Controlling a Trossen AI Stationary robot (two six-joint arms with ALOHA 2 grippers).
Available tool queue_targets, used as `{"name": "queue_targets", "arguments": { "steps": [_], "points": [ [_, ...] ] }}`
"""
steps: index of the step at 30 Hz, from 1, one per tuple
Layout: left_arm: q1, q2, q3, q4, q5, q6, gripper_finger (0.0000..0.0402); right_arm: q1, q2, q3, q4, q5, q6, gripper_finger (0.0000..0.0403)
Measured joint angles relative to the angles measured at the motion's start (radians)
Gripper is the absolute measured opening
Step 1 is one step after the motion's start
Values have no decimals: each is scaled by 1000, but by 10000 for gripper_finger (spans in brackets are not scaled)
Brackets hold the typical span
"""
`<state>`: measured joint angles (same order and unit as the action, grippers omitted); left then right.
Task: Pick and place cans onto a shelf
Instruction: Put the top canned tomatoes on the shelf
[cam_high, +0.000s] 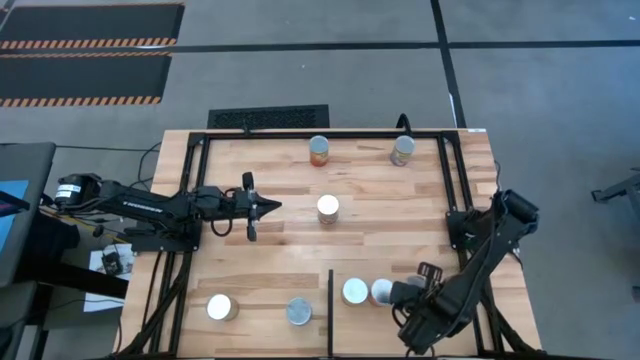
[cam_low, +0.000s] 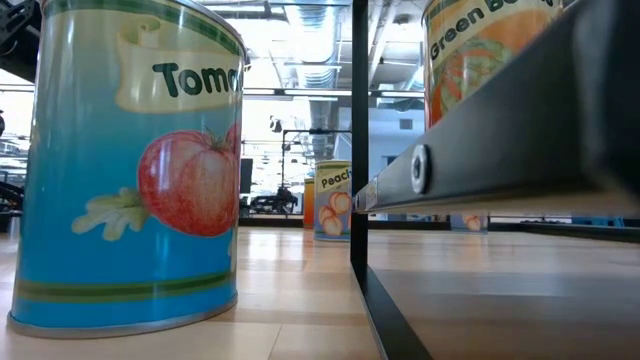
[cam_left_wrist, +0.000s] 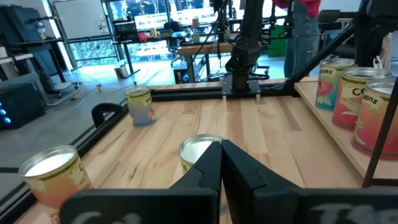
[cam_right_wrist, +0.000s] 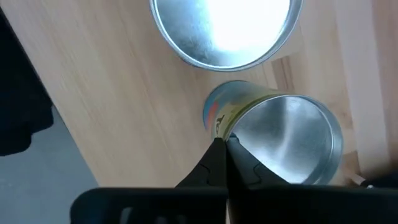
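Observation:
Several cans stand upright on their bases on the wood table. Two are at the far edge (cam_high: 319, 150) (cam_high: 402, 150) and one is in the middle (cam_high: 328, 208). Two stand near-left (cam_high: 221, 307) (cam_high: 299, 311) of the black divider bar (cam_high: 330, 310). On the shelf (cam_high: 370, 330), right of that bar, stand three cans in a row. My right gripper (cam_right_wrist: 222, 144) points down, shut, with its tips at the rim of the rightmost can (cam_right_wrist: 286, 143). My left gripper (cam_high: 272, 207) waits at mid-left, level and shut, short of the middle can (cam_left_wrist: 199, 149). My right gripper comes from above, pointing down, with its shut fingertips (cam_right_wrist: 214, 155) showing against the rim (cam_right_wrist: 239, 127) of the can nearest the table's right edge. That can stands upright on the shelf. I cannot tell whether the tips touch it.
Black frame tubing (cam_high: 447, 190) runs round the table and along the shelf. In the low view a tomato can (cam_low: 130, 170) and a green-bean can (cam_low: 480, 50) stand close on either side of the upright black bar (cam_low: 358, 150). Bare wood lies at the shelf's near part.

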<state>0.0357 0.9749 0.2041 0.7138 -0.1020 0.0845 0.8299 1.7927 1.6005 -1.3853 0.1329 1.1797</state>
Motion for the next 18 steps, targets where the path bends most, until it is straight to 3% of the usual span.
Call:
{"name": "queue_targets", "arguments": {
  "steps": [18],
  "points": [
    [0, 0, 0, -4, 0, -1, 0, -21, 7, 0, 39, -27, -44, 14]
  ]
}}
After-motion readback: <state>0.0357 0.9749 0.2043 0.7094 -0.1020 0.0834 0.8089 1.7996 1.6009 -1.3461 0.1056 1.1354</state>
